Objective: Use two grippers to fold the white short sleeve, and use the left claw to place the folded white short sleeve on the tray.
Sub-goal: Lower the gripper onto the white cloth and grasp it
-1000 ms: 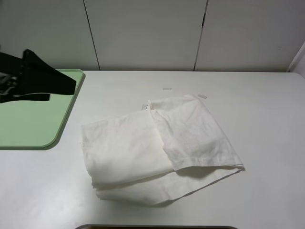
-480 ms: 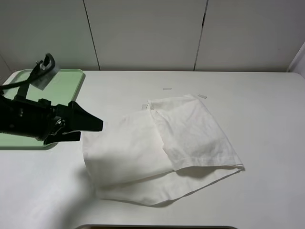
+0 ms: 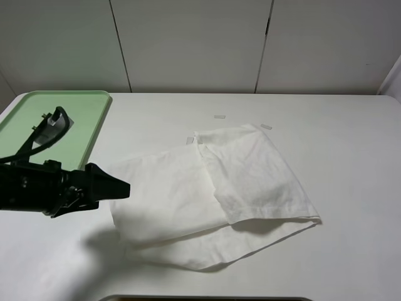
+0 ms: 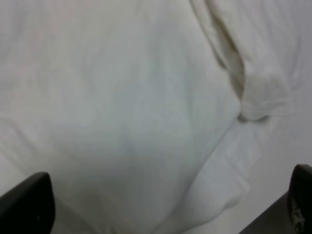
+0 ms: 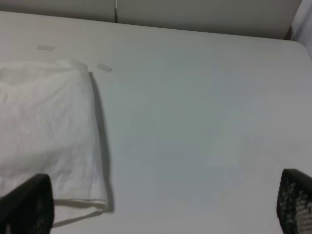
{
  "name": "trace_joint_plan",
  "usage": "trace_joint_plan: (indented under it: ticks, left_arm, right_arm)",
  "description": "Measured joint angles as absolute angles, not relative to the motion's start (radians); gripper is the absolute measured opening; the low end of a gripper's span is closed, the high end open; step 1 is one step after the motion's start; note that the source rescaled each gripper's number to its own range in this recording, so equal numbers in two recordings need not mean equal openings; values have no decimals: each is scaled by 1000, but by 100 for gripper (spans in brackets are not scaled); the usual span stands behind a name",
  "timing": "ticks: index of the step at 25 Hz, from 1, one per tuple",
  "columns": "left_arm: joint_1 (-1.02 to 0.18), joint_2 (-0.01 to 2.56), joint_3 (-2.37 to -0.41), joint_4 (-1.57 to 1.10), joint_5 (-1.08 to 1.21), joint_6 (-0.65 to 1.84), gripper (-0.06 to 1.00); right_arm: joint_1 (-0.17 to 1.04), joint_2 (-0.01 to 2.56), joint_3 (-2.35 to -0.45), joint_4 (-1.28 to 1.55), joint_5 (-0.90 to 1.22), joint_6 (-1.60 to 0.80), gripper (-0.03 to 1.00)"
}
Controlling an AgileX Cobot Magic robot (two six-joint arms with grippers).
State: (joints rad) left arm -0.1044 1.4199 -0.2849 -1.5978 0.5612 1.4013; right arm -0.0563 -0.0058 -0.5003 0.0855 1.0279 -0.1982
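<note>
The white short sleeve (image 3: 213, 188) lies folded in layers on the white table, at the middle. The left claw (image 3: 116, 188) hovers at the shirt's left edge, well above the table, pointing right. In the left wrist view its two fingertips (image 4: 27, 207) stand wide apart at the frame's corners with the shirt cloth (image 4: 122, 107) between and beyond them, so it is open and empty. The right gripper is out of the high view; in the right wrist view its fingertips (image 5: 24, 207) stand wide apart, empty, over bare table beside the shirt's edge (image 5: 48, 126). The light green tray (image 3: 25, 135) lies at the back left.
Small pale tape strips (image 3: 219, 116) lie on the table behind the shirt; two also show in the right wrist view (image 5: 104, 68). White wall panels (image 3: 194, 44) stand behind the table. A dark edge (image 3: 207, 298) shows at the table's front.
The left arm has swung off the tray, come down and forward, and now sits lower at the shirt's left edge. The shirt has not moved.
</note>
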Motion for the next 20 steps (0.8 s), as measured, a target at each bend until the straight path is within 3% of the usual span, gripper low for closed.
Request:
trace_joint_plan:
  ticks: [8,20]
  left_arm:
    - [-104,1439,-237,-1639,527,1456,95]
    - [-104,1783,-300,-1733,571,1546,93]
  right_arm:
    - [-56,-6,-500,85,1028,-198,100]
    - [-56,-6,-500,85,1028,-198,100]
